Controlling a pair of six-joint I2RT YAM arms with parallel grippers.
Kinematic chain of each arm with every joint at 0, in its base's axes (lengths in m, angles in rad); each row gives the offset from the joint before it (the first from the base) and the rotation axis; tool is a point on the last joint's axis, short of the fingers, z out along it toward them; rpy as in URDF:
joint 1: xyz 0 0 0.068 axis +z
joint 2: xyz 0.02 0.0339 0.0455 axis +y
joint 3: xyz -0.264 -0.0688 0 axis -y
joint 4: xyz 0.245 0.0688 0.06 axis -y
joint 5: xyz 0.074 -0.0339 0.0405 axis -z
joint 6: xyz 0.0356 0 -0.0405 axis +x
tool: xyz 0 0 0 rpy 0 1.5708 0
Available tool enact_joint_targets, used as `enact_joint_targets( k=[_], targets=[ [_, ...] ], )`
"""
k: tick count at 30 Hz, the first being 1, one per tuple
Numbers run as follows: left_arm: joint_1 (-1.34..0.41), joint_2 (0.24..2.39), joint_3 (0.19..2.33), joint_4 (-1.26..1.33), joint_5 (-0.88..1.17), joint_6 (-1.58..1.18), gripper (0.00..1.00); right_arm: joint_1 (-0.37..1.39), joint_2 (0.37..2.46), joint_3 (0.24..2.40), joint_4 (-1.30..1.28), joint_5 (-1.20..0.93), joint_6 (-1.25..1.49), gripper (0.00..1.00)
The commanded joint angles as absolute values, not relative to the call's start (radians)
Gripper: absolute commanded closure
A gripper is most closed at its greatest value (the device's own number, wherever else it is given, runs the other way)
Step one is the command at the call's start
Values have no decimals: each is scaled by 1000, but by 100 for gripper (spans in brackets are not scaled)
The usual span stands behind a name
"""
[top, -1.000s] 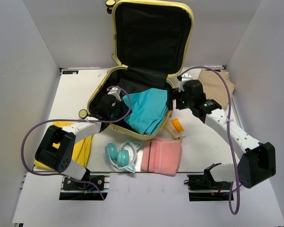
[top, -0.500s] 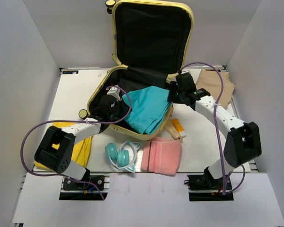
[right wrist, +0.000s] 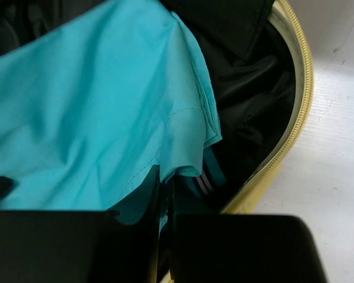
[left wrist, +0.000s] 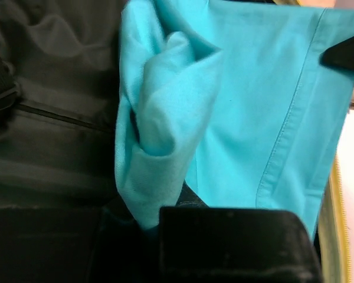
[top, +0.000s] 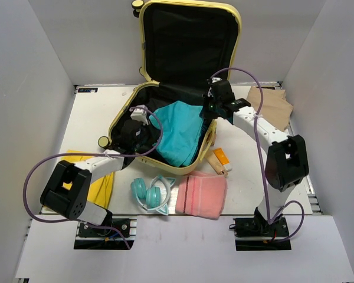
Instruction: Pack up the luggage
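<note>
The luggage (top: 119, 121) lies open on the table, its lid upright at the back and its black lining showing. A teal garment (top: 180, 132) is spread across the inside. My left gripper (top: 143, 128) is inside the case on the left, shut on a bunched fold of the teal garment (left wrist: 165, 118); the fold runs down between the jaws of that gripper (left wrist: 146, 227). My right gripper (top: 207, 115) is at the case's right side, shut on the garment's hemmed edge (right wrist: 183, 141). In the right wrist view the gripper (right wrist: 165, 197) pinches that edge just inside the yellow zipper rim (right wrist: 295, 88).
In front of the case lie teal headphones (top: 150, 193), a folded pink cloth (top: 202, 194) and an orange-and-white tube (top: 220, 159). A yellow garment (top: 101, 186) lies under the left arm. A beige cloth (top: 274, 106) sits at the back right.
The right arm swung left and back from beside the case to its right rim, and its jaws went from open to shut on the teal garment's edge. The left gripper kept its hold.
</note>
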State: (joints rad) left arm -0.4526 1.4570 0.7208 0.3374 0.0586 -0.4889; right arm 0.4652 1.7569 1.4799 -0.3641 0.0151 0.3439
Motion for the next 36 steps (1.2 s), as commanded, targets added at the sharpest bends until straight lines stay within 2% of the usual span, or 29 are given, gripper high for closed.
enact_joint_targets(
  k=[1,6,7,8,9,11,12,13,16,17,20,24,26,27,30,33,36],
  targets=[
    [-442,1404,646,511,6,-463,100,462,1787,1523,-339,-25,287,100],
    [-399,1480,656,482,54,-515,99,462,1825,1519,-353,-5,282,100],
    [-397,1486,672,468,58,-528,89,459,1827,1516,-351,29,281,100],
    [-396,1488,675,433,60,-532,65,459,1836,1519,-354,52,276,90],
    [-394,1482,680,422,60,-534,31,459,1838,1520,-366,63,264,64],
    [-396,1456,692,366,45,-534,22,459,1838,1543,-386,96,246,37],
    [-397,1445,698,342,26,-532,13,460,1839,1566,-405,107,218,22],
    [-396,1393,719,312,5,-516,0,459,1836,1594,-414,112,210,19],
    [-396,1333,801,96,-87,-468,0,459,1825,1658,-454,138,175,15],
    [-399,1325,883,-55,-110,-457,0,459,1816,1666,-462,140,164,14],
    [-393,1313,1027,-291,-216,-442,0,459,1781,1683,-488,156,166,10],
    [-377,1324,1202,-541,-378,-436,0,462,1723,1655,-508,95,149,10],
    [-315,1339,1294,-775,-428,-465,0,463,1701,1608,-520,42,130,10],
    [-314,1345,1316,-776,-428,-472,0,462,1701,1608,-523,41,133,10],
    [-218,1382,1383,-1012,-451,-485,0,460,1655,1522,-511,-31,137,10],
    [-131,1367,1349,-1156,-485,-473,0,462,1585,1390,-482,-17,135,10],
    [-123,1248,1150,-1041,-363,-364,0,462,1533,1332,-480,30,137,10]
  ],
)
